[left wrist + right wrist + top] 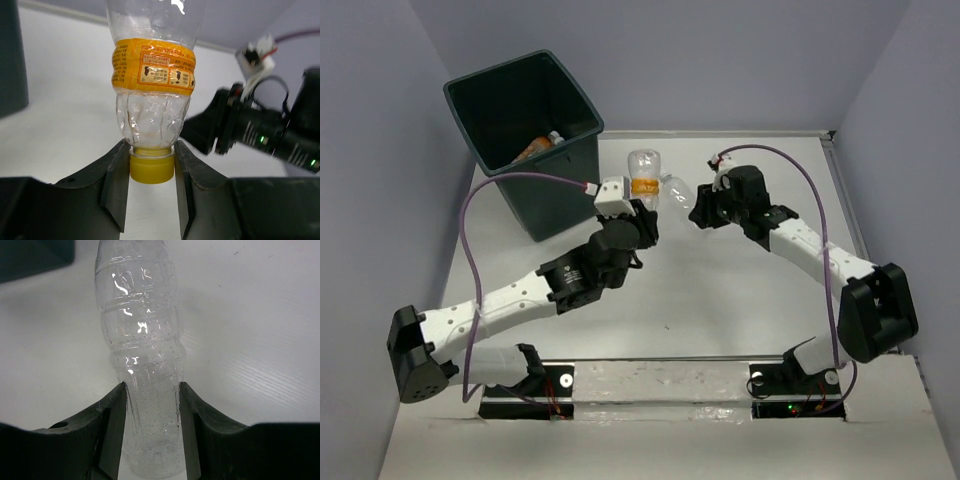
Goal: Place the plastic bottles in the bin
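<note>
While bin point(565, 185) seems to hold two bottles point(535, 148), two more lie outside, near its right side: left end effector point(151, 170) pinching orange-labelled bottle point(152, 70) at yellow cap point(151, 169); right end effector point(152, 410) pinching clear bottle point(140, 330). Neither binned yet.

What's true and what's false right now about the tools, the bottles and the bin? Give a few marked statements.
1. The left tool is shut on the yellow cap of the orange-banded bottle. True.
2. The right tool is open and holds nothing. False: it is shut on a clear bottle with no label.
3. The bin is empty. False: at least one bottle with orange on it lies inside.
4. Both gripped bottles are outside the bin. True.
</note>
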{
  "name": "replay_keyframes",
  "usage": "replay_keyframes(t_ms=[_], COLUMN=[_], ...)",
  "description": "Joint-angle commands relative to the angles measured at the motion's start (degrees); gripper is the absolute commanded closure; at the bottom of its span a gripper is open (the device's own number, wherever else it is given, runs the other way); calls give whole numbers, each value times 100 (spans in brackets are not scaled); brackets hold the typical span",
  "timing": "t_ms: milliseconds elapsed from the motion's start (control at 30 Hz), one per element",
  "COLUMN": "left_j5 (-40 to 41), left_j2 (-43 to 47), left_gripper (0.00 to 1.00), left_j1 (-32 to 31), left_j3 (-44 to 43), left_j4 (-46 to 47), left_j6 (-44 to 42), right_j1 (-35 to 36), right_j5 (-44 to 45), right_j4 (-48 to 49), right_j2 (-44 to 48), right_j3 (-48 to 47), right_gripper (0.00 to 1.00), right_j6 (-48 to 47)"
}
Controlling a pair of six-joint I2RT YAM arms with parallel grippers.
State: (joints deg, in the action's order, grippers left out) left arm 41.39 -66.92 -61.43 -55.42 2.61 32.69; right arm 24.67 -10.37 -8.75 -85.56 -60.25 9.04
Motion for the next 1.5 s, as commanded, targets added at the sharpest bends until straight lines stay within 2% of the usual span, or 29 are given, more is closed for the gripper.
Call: replay_keyframes(t_ms=[0, 100, 167, 200, 233, 300, 400, 433, 467, 500, 533, 567, 600, 633, 733, 767, 900, 1033, 1100, 1300, 1333, 1467], left_j5=[660, 249, -295, -837, -1278, -1597, -2256, -2736, -2741, -3168, -3328, -3469, -3445, -3392, -2971, -2909, -3039, -3251, -3338, -4112, -4112, -4428], left_j2=[574, 592, 592, 574, 461, 189, -110, -311, -409, -506, -672, -717, -665, -595, -253, 0, 661, 1696, 2005, 3638, 3642, 4606], left_gripper=[100, 100, 100, 100, 100, 100, 99, 98, 97, 94, 80, 74, 50, 37, 7, 1, 1, 1, 1, 1, 1, 1], left_j1=[122, 621, 1525, 2172, 2475, 3159, 3812, 4284, 4506, 4691, 4945, 5000, 5035, 5044, 5071, 5062, 5062, 5062, 5071, 5071, 5071, 5062], left_j3=[-1108, -1611, -1928, -2025, -2287, -2804, -3220, -3404, -3484, -3545, -3650, -3678, -3573, -3477, -3073, -2828, -2378, -1545, -1367, 98, 101, 855], left_j4=[450, 197, 143, 56, -136, -364, -665, -805, -867, -1024, -1104, -1253, -1254, -1220, -965, -903, -841, -850, -955, -1218, -1289, -1675], left_j6=[-1079, -1177, -1090, -915, -818, -755, -641, -519, -439, -334, -316, -307, -333, -368, -456, -526, -649, -799, -904, -1054, -1054, -931], right_j1=[-23, -23, -23, -23, 38, 38, 275, 345, 433, 608, 705, 793, 968, 1066, 1356, 1513, 1743, 1910, 1981, 2094, 2095, 2156], right_j5=[176, 97, 62, 1, -52, -122, -167, -132, -97, -18, 52, 183, 219, 263, 422, 448, 475, 422, 422, 475, 475, 466], right_j4=[444, 480, 462, 454, 410, 383, 357, 357, 357, 366, 357, 366, 374, 383, 523, 576, 734, 779, 805, 1341, 1359, 1665], right_j2=[838, 1348, 1585, 1786, 1875, 2033, 2078, 2052, 2035, 2008, 1947, 1912, 1859, 1806, 1517, 1438, 920, 332, 58, -1058, -1199, -2067], right_j3=[416, 549, 576, 567, 497, 409, 138, 58, -30, -205, -302, -416, -652, -777, -1146, -1417, -2103, -3000, -3545, -4932, -4935, -5802], right_gripper=[84, 84, 84, 84, 84, 84, 84, 84, 84, 84, 84, 84, 84, 84, 84, 84, 84, 84, 84, 84, 84, 84], right_j6=[335, 423, 467, 485, 511, 538, 573, 573, 564, 555, 546, 538, 538, 529, 485, 459, 371, 213, 195, 72, 54, -60])
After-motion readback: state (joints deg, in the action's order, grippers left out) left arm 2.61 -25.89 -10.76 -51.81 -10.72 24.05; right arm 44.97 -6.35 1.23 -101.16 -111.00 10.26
